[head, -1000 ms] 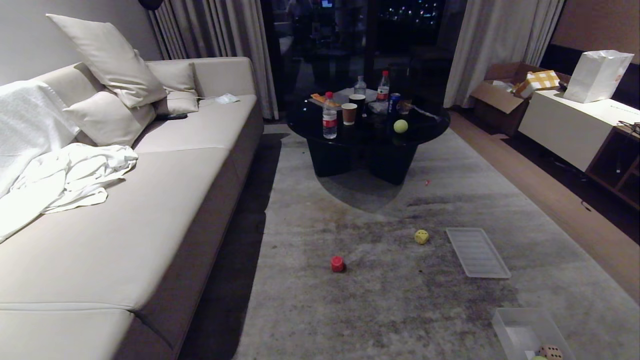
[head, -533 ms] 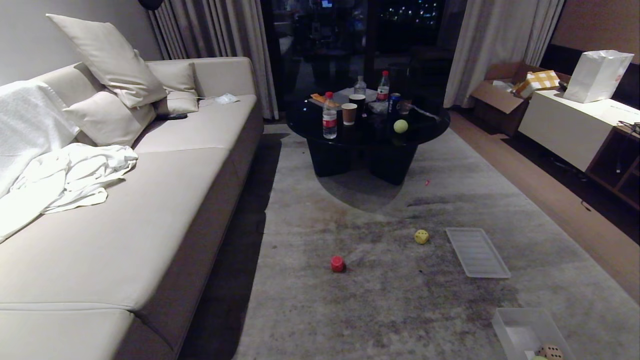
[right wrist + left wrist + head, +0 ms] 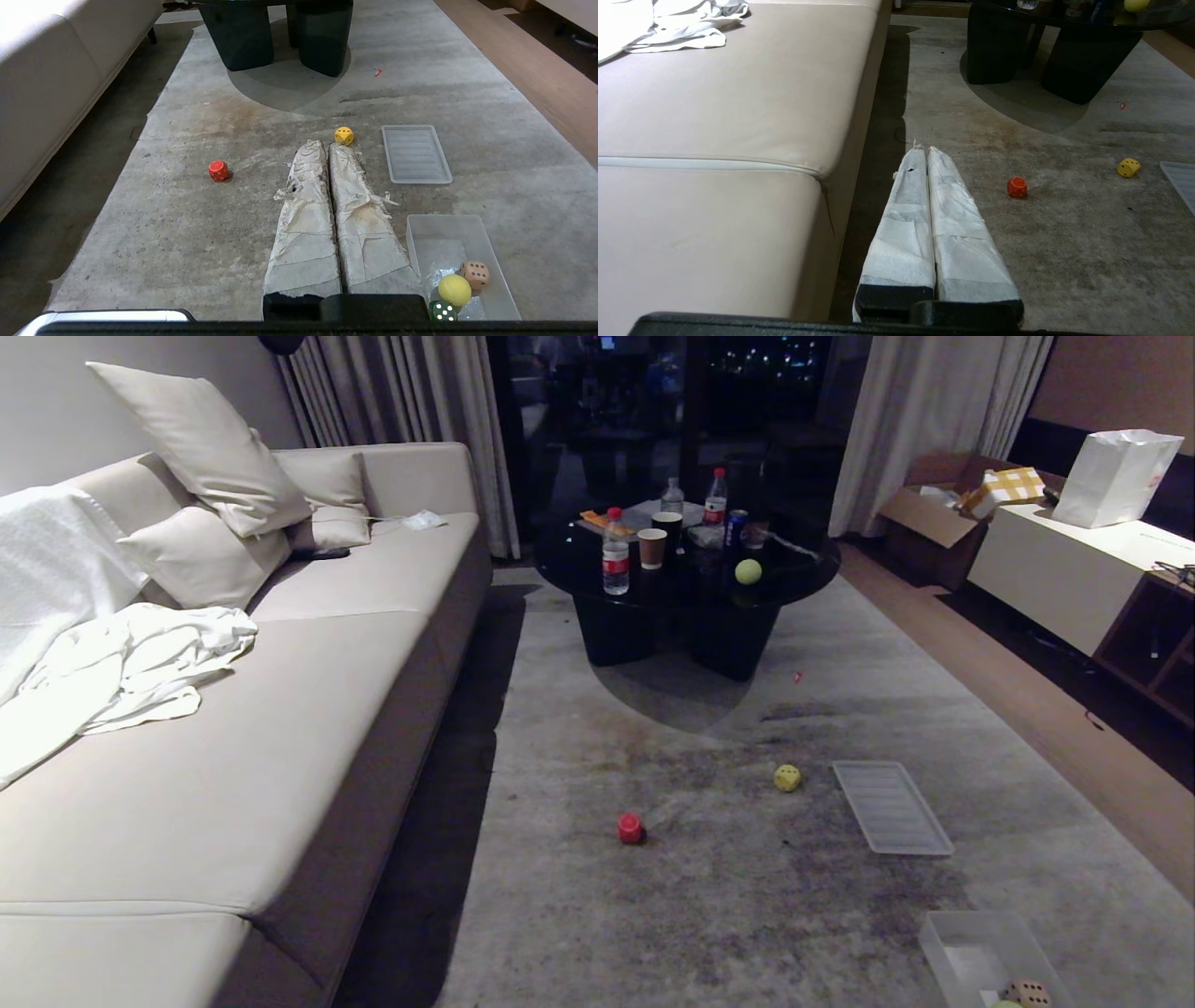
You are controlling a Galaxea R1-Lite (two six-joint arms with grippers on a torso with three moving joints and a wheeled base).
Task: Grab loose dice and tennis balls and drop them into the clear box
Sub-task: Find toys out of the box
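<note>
Red die [image 3: 631, 828] and yellow die [image 3: 787, 777] loose on the rug [image 3: 747, 915], ribbed lid [image 3: 892, 806] beside the yellow one, clear box [image 3: 439, 228] holding tan die [image 3: 474, 274], green die [image 3: 443, 311] and tennis ball [image 3: 454, 289], another tennis ball [image 3: 748, 571] on the black table [image 3: 803, 581], left gripper [image 3: 926, 149] and right gripper [image 3: 326, 144] both closed, empty, above the rug.

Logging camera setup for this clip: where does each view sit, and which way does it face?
Head: high, looking forward and down over sofa, rug and black table; no arm shows.
Left wrist: low behind the shut left gripper, beside the sofa.
Right wrist: low behind the shut right gripper, clear box alongside.
All share the red die and yellow die.
</note>
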